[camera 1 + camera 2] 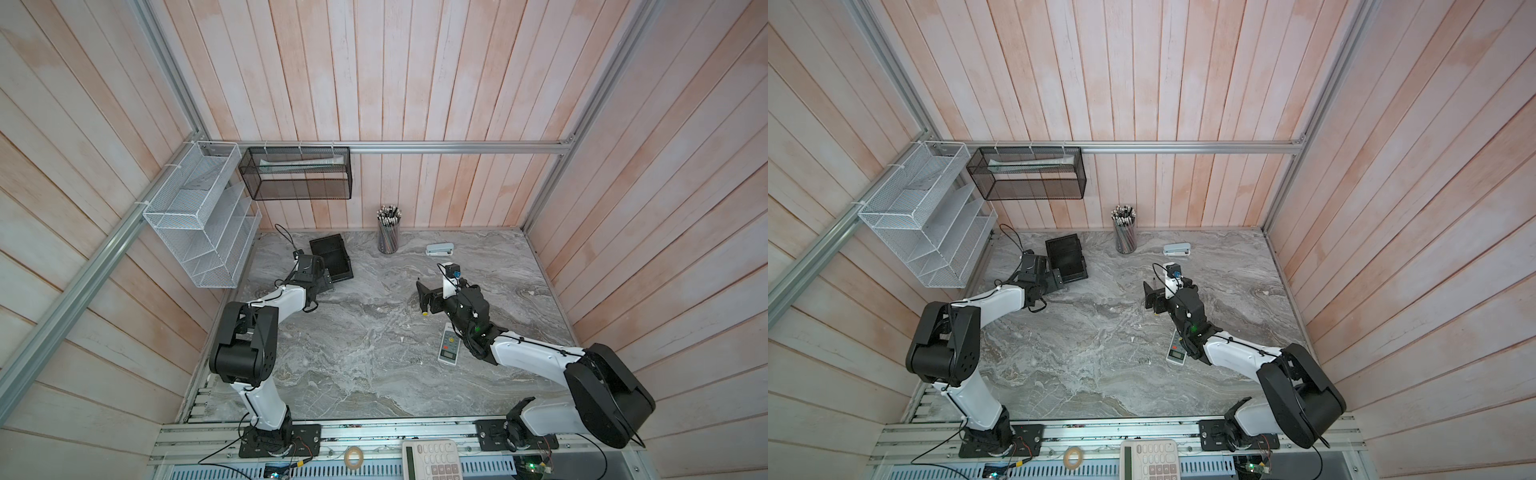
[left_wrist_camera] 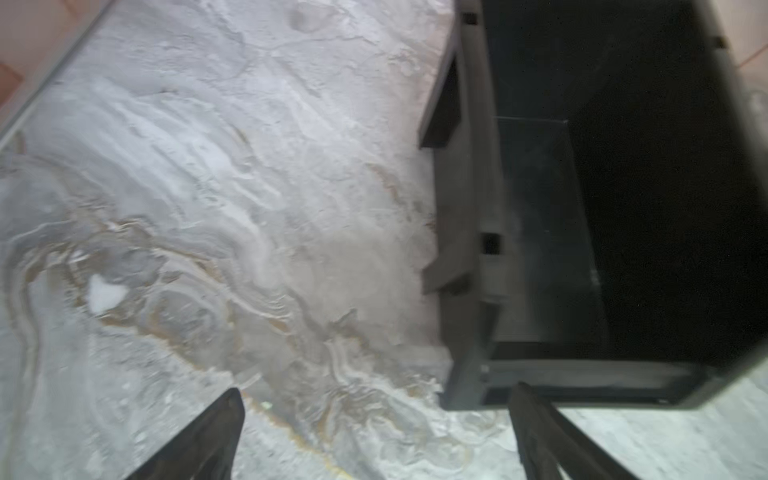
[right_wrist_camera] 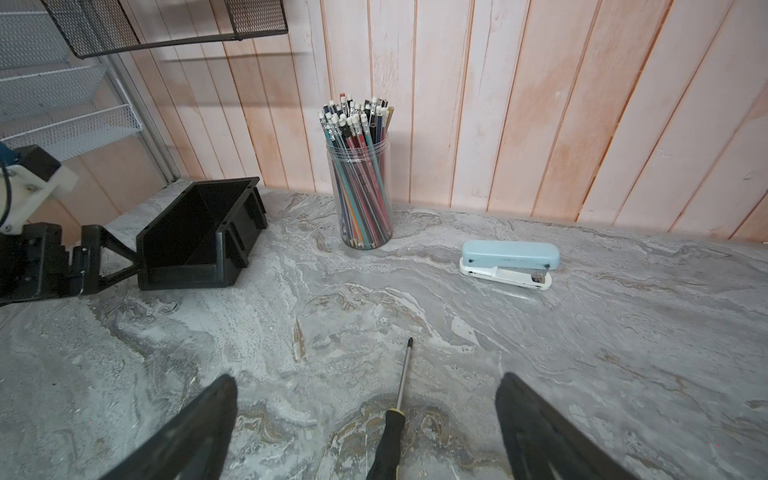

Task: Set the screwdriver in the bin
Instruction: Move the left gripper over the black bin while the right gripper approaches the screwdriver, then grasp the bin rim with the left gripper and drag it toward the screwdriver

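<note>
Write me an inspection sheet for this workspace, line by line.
Surface: marbled tabletop, no spills seen.
Job's things: screwdriver lies flat on the tabletop, ungripped; bin upright, nothing seen inside.
Clutter: pencil jar, stapler, remote partly under the right arm.
Grippers: left gripper open at the bin's low lip; right gripper open, straddling the screwdriver.
Cables: black cable loops up beside the bin.
Surroundings: plank walls; white wire rack and black mesh basket hang on the frame.
</note>
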You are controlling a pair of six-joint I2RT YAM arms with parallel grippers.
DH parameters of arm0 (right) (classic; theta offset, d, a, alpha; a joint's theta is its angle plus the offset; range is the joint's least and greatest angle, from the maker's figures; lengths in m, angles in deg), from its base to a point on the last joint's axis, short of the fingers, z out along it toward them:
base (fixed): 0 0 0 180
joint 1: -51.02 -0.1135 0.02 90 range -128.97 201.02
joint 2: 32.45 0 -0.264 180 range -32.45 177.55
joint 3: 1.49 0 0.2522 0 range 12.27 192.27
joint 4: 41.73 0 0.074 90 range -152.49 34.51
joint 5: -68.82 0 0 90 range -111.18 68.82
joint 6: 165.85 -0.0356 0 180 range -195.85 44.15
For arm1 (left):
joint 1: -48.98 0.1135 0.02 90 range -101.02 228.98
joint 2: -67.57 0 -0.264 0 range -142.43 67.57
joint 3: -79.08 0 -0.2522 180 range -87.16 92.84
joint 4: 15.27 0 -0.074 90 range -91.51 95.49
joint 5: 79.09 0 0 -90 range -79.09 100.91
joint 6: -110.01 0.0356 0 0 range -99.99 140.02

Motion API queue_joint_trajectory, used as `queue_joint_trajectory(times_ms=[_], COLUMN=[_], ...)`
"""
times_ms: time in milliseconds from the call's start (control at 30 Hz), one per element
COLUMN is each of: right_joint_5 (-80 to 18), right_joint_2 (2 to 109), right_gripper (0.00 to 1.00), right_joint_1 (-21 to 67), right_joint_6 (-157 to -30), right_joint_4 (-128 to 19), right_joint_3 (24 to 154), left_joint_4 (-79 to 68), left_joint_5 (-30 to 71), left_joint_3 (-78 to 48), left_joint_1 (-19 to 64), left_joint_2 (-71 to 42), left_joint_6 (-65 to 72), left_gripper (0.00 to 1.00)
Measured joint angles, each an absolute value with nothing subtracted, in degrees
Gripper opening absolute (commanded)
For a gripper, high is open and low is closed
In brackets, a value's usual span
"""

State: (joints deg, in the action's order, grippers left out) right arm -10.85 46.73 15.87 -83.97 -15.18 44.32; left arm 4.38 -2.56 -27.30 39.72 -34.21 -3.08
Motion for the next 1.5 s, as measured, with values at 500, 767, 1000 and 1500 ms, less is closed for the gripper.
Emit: queue_joint_trajectory(times_ms=[500, 767, 1000, 1500], right_joint_5=[-12.95, -12.90, -12.64, -10.67], right_joint_2=[49.72, 49.72, 50.05, 52.12], right_gripper=[0.98, 0.98, 0.98, 0.97], right_joint_1=[15.87, 15.87, 15.87, 15.87], right_joint_6=[-83.97, -83.95, -84.02, -85.39], right_joint_4=[-16.64, -16.71, -16.93, -20.27], right_joint_3=[46.12, 46.12, 46.42, 48.70], left_joint_4=[3.79, 3.53, 2.59, -0.45], left_joint_5=[2.09, 1.79, 1.52, 5.15], left_joint_3=[-17.36, -18.06, -19.74, -33.14], left_joint_1=[39.54, 39.76, 40.13, 34.19], left_joint_2=[-40.37, -40.81, -40.61, -30.58], left_joint_6=[-0.15, -0.10, -0.34, -9.04], left_gripper=[0.75, 0.18, 0.18, 0.11])
